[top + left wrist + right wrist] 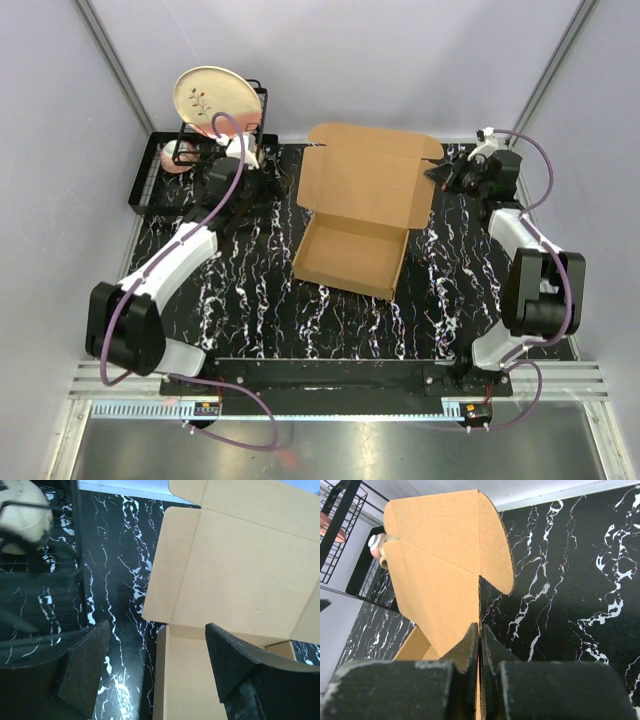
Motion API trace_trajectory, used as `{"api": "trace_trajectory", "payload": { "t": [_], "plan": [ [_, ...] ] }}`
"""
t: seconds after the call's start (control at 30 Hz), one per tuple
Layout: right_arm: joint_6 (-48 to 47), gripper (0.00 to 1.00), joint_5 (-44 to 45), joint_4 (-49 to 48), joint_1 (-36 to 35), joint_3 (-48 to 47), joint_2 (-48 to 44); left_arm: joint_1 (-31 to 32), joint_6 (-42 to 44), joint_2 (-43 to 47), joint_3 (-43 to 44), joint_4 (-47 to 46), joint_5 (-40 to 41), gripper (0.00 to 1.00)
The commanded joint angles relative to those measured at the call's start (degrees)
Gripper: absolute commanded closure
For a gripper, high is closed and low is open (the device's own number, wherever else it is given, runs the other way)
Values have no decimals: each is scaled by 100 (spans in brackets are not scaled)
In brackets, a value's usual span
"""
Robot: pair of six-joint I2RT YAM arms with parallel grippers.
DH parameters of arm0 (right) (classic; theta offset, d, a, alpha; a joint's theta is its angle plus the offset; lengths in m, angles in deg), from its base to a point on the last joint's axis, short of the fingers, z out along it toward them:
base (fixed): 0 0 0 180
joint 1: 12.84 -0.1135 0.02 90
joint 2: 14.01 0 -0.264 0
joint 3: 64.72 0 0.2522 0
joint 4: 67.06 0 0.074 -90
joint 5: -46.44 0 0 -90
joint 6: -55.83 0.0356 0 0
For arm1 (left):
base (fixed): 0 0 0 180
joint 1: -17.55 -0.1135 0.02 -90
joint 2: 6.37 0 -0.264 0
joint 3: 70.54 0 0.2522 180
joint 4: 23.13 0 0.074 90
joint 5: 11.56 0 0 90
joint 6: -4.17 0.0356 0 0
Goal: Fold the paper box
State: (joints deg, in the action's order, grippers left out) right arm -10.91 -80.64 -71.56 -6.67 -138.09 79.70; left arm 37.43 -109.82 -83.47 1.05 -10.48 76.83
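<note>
**Status of the fold — partway.** The paper box (365,205) sits on the black marbled table (250,290), between the two grippers. Its tray half, on the side nearer the arm bases, has its walls raised. The lid half stands open on the far side, its side flaps not turned in.

**Right gripper** (480,639): fingers pressed together on the thin edge of the lid's right-hand flap. In the right wrist view the cardboard runs straight up out of the fingertips and fans out ahead of the tool.

**Left gripper** (157,626): fingers wide apart, holding nothing. The lid's left flap and the tray's left corner lie ahead of and beneath the gap; the right finger overlaps the cardboard in that view, but contact cannot be confirmed. A wire dish rack (55,565) holding a plate (215,95) lies just to this tool's left.

**Remaining, as judged** — turn both lid flaps inward, swing the lid down over the tray, and tuck its front edge in.
</note>
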Motion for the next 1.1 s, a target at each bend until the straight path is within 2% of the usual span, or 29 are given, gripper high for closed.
{"api": "trace_trajectory", "payload": {
  "t": [0.0,0.27,0.4,0.53,0.63,0.77,0.9,1.07],
  "plan": [
    [-516,96,-80,481,-46,-147,-703,-89,316,-630,677,-179,-638,19],
    [-455,100,-194,315,-55,503,-1250,-265,316,-1518,976,-1251,-1034,18],
    [-472,100,-238,358,-90,495,-1329,-519,79,-1966,1108,-2006,-1868,18],
    [-507,100,-212,402,-99,512,-1364,-757,-316,-2387,933,-3349,-2772,18],
    [-516,100,-194,385,-116,530,-1373,-766,-265,-2599,1055,-3362,-3055,19],
    [-560,100,-159,437,-116,530,-1408,-784,-133,-2573,889,-3396,-2960,19],
    [-578,100,-107,429,-116,556,-1452,-784,-1,-2214,380,-3660,-2793,18],
    [-595,100,-71,438,-143,565,-1452,-810,26,-1932,186,-3695,-2740,18]
  ]
}}
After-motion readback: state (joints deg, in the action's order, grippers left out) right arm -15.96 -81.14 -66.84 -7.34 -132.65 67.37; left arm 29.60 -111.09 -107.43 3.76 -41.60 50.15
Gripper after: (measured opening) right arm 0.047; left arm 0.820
